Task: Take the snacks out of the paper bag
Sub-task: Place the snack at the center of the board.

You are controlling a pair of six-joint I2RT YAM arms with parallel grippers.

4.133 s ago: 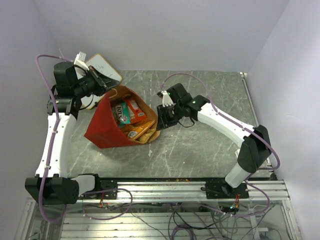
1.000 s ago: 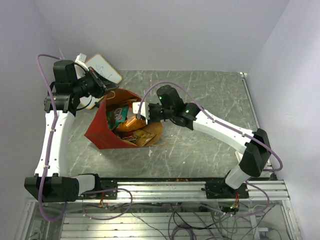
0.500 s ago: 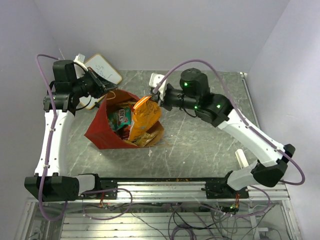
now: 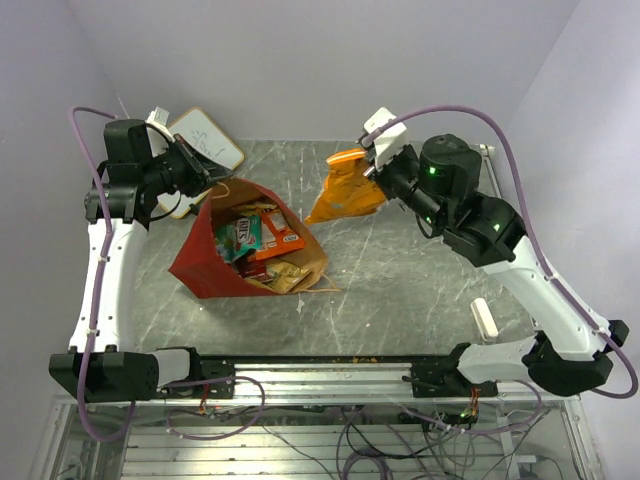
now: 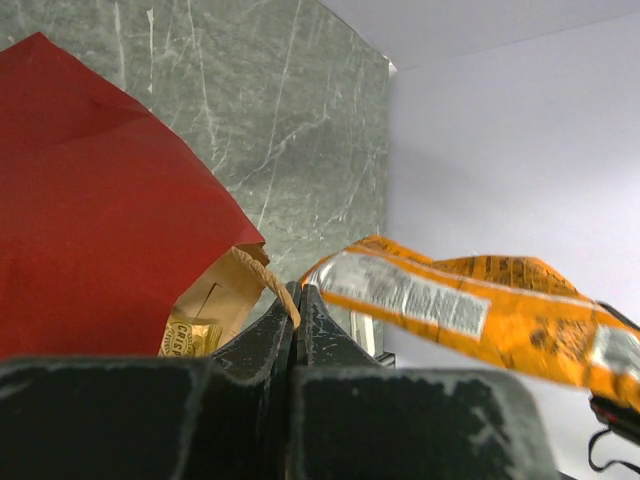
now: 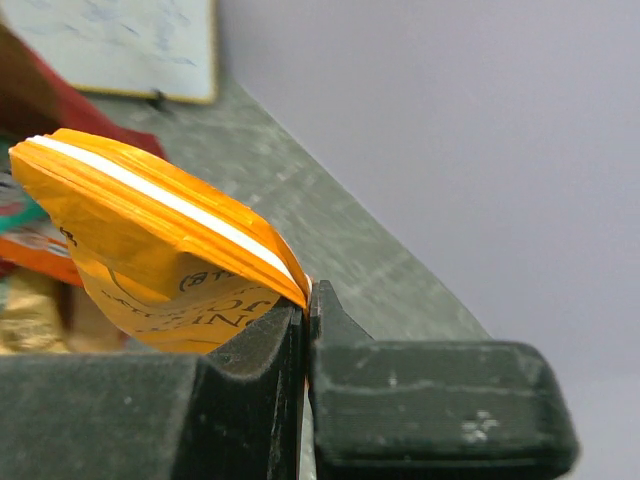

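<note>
From above, the red paper bag (image 4: 205, 262) sits on the grey table (image 4: 400, 290), left of the middle, with its mouth wide open. The left gripper (image 4: 207, 180) is at the bag's far top edge, near the whiteboard (image 4: 210, 135) in the back corner. From up there you cannot tell what it is pinching. The left wrist view shows it: the two fingers (image 5: 255, 345) are pressed together on the thin tan handle (image 5: 262, 272) of the bag.

The right gripper (image 4: 368, 172) is up in the air, to the right of the bag and apart from it. An orange packet (image 4: 345, 192) hangs from it over the back part of the table, outside the bag. The right wrist view shows this grip close up (only one corner of the packet is caught). There the black fingers (image 6: 250, 350) are squeezed tight on the packet's sealed edge, and the rest of it sticks out to the left. The left wrist view sees the same packet from the side, off to the right of the bag, with a silver strip along its edge.

The top view looks best into the bag. More snacks lie inside: a teal packet (image 4: 240, 236), a red-orange packet (image 4: 281, 232) just beside it, and yellow packets (image 4: 285, 276) near the mouth.
</note>
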